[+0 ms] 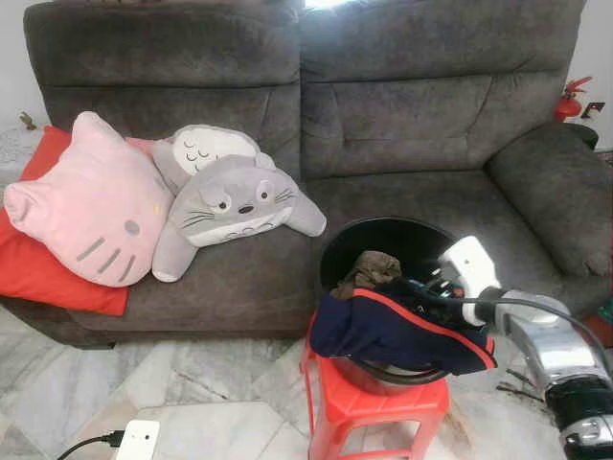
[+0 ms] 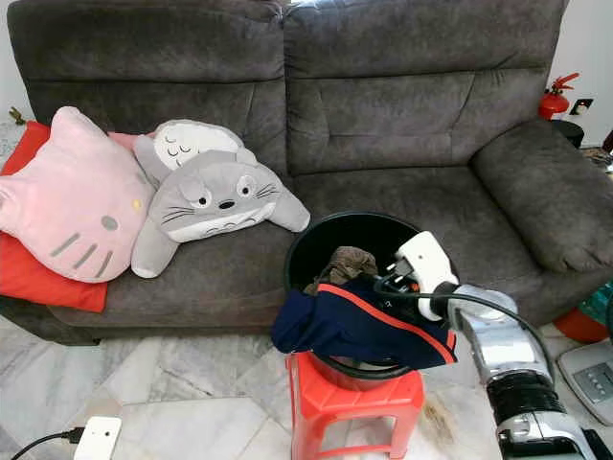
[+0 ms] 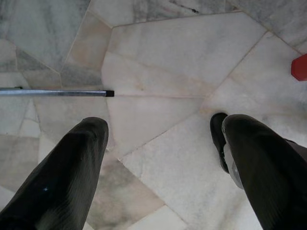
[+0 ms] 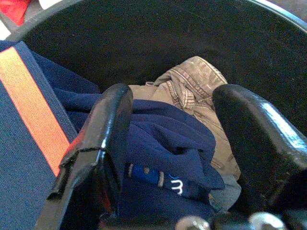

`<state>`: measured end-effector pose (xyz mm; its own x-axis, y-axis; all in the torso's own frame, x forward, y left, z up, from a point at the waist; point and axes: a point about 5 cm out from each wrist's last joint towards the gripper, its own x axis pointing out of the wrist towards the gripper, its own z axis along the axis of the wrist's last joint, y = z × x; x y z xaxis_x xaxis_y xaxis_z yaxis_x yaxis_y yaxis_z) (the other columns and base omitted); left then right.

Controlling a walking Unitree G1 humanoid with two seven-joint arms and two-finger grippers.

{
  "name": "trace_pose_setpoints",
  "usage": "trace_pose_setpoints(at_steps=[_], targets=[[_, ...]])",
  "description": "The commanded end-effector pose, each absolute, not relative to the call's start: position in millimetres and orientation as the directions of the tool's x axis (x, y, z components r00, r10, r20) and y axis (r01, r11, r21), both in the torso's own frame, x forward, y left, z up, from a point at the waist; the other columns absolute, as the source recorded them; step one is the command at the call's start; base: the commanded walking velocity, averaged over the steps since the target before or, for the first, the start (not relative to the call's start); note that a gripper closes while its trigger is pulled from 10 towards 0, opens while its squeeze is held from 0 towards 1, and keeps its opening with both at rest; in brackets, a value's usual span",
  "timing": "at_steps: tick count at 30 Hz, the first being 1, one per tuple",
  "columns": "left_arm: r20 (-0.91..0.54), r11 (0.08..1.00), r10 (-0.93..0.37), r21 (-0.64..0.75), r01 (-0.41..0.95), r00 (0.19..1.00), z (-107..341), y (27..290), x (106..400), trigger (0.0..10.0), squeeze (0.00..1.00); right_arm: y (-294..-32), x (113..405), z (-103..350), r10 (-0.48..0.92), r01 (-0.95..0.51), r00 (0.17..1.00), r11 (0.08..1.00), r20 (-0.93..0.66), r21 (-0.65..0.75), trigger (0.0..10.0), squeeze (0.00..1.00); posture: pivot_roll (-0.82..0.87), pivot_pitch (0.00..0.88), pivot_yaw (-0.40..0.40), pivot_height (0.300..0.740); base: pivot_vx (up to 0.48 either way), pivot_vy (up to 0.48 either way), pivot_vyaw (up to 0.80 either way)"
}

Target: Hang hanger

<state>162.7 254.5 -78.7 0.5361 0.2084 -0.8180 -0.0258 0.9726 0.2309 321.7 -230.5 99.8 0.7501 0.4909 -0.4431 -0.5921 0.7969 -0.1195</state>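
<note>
A grey sofa (image 1: 402, 144) is standing behind a black bucket (image 1: 383, 240) that is sitting on a red stool (image 1: 374, 407), with a navy garment with an orange stripe (image 1: 393, 331) hanging over its rim and a khaki garment (image 4: 192, 86) lying inside. The right tool (image 4: 172, 143) is reaching into the bucket with its fingers spread wide over the navy cloth, gripping nothing. The left tool (image 3: 158, 158) is hanging wide open and empty over the marble floor (image 3: 182, 62); I cannot make out a hanger.

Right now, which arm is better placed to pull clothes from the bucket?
Right. The right gripper is open over the navy garment inside the black bucket, while the left gripper hangs open over bare floor.
</note>
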Motion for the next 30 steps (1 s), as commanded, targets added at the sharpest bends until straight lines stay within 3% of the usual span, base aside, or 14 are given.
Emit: trace_pose_setpoints(at_steps=[1,14,30], targets=[[-0.829,0.973,0.206,0.231,-0.017,0.52,-80,256,159,10.0,0.0,-226,320,101,0.524,-0.62,0.736,0.776,-0.428,-0.115,10.0,0.0,-0.18,0.026,0.039,0.74,0.0,0.0,0.0],[-0.833,0.974,0.198,0.227,-0.007,0.517,-80,256,159,10.0,0.0,-203,306,114,0.713,-0.77,0.618,0.634,-0.332,-0.072,10.0,0.0,-0.19,0.03,0.041,0.74,0.0,0.0,0.0],[-0.838,0.975,0.19,0.22,-0.002,0.512,-80,255,159,10.0,0.0,-183,280,128,0.81,-0.854,0.512,0.517,-0.287,-0.061,10.0,0.0,-0.19,0.03,0.038,0.74,0.0,0.0,0.0]])
